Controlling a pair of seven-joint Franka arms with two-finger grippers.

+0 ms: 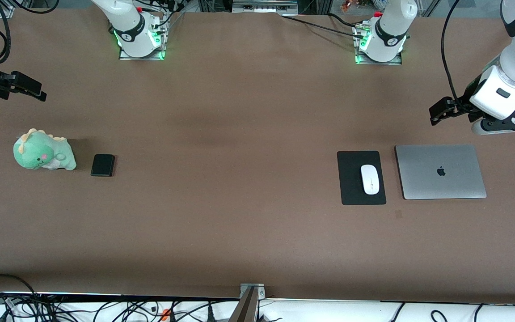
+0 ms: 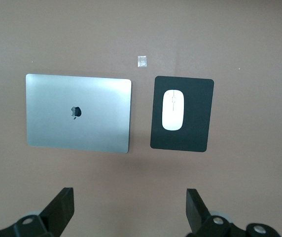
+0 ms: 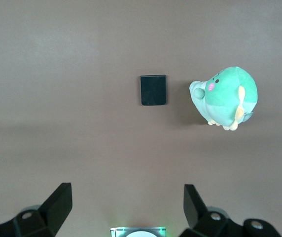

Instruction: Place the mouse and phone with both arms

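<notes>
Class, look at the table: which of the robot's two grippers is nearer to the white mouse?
Left. The left gripper hangs open above the table by the laptop, close to the mouse on its pad. The right gripper is open at the right arm's end, near the phone.

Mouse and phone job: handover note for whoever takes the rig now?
Left end effector: open, empty, up in the air above the table by the closed laptop, at the left arm's end.
Right end effector: open, empty, up over the right arm's end of the table.
Mouse: lying on the black mouse pad, beside the laptop.
Phone: flat on the table beside the green plush dinosaur, apart from it.
Done: neither item is held.
Left: grasp the mouse and the phone, probably one per arm, and place both.
</notes>
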